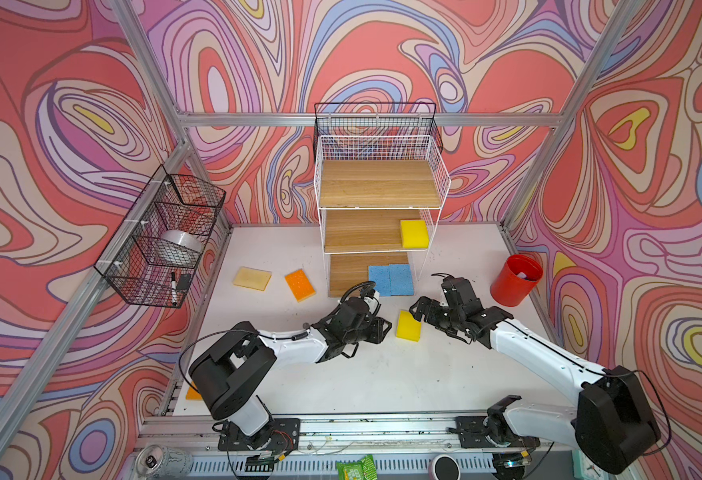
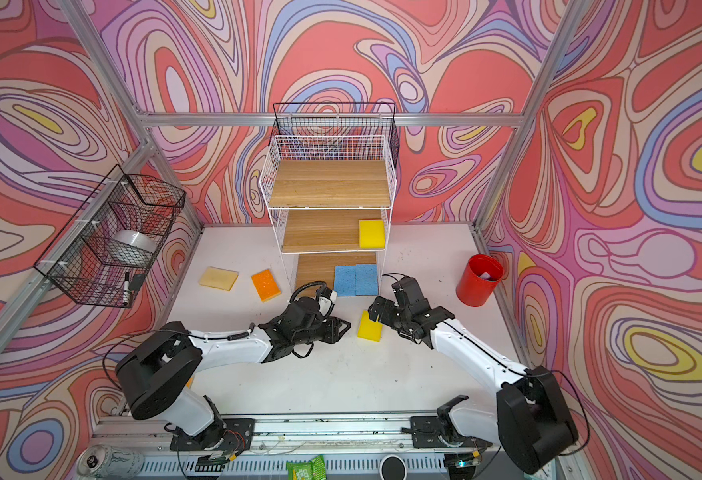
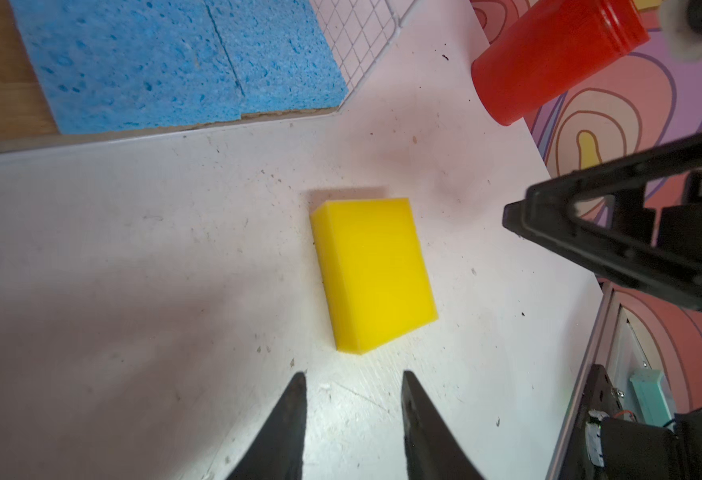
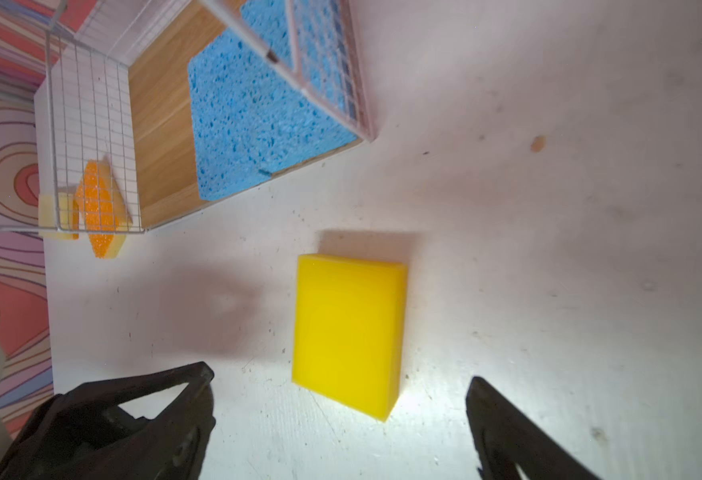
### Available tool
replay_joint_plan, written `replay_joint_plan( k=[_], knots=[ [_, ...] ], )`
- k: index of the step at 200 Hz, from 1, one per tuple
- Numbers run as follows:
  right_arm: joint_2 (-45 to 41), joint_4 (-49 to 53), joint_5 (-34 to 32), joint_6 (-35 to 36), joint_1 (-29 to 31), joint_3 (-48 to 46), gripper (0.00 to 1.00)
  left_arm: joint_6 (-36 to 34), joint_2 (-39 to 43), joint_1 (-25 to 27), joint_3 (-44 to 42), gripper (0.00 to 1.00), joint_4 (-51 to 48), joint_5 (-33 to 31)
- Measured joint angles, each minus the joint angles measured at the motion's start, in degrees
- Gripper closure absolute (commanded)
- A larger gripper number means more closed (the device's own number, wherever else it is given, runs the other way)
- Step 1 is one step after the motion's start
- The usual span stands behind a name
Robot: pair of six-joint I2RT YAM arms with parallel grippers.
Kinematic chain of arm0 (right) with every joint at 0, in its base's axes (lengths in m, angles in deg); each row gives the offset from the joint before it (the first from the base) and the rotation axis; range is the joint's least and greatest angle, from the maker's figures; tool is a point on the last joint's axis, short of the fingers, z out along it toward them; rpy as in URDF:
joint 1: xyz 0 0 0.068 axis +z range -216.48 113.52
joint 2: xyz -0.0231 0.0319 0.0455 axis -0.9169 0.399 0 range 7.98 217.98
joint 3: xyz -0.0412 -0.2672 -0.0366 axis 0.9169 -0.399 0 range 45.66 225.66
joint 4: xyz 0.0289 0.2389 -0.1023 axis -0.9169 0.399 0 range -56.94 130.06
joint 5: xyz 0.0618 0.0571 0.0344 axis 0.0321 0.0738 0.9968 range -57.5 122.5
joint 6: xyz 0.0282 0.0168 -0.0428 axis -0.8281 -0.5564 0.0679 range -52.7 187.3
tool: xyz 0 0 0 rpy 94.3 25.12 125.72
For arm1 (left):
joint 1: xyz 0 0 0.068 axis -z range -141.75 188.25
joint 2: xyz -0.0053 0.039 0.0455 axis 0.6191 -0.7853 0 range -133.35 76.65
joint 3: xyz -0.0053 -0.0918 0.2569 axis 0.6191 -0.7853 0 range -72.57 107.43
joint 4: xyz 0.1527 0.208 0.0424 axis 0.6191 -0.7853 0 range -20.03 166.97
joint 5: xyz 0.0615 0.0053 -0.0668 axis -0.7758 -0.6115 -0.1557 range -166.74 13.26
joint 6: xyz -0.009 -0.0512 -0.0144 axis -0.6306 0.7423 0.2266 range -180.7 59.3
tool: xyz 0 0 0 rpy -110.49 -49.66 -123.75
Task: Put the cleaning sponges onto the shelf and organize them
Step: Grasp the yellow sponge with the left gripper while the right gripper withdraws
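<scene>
Your left gripper [image 3: 353, 376] holds nothing, its jaws parted a little; your right gripper [image 4: 339, 376] holds nothing, jaws spread wide. A yellow sponge [image 1: 408, 326] lies flat on the table [image 1: 382, 374] between them, just near of the shelf [image 1: 378, 183].

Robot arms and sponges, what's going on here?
They're putting sponges on the white shelf. Two blue sponges lie on its bottom board, one yellow sponge on the middle. The left end effector and right end effector, both open, hover by another yellow sponge on the table; neither holds it. An orange sponge and a tan sponge wait on the table.
</scene>
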Motion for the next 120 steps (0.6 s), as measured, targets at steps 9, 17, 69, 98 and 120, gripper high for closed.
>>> replay_joint_plan(
  k=[9,17,69,98,120],
  knots=[
    [-1.42,0.44,0.70,0.68,-2.56,-0.94,0.02,0.42,-1.05,0.66,1.33,0.61,-0.66,-0.63],
    [-2.62,0.98,1.16,1.29,-4.74,-1.64,0.02,0.66,-1.90,1.27,2.58,0.62,-1.29,-1.14],
    [-5.68,2.27,3.63,5.33,-9.55,-2.32,0.02,2.25,-6.60,4.09,8.74,0.72,-5.90,-4.66],
    [-5.51,2.25,4.96,7.37,-10.03,-2.32,0.02,4.13,-6.80,4.44,8.74,0.72,-8.63,-7.39],
    [-4.42,1.99,6.23,8.68,-10.29,-2.32,0.02,5.77,-7.80,4.72,9.22,0.71,-9.25,-8.28]
  ],
)
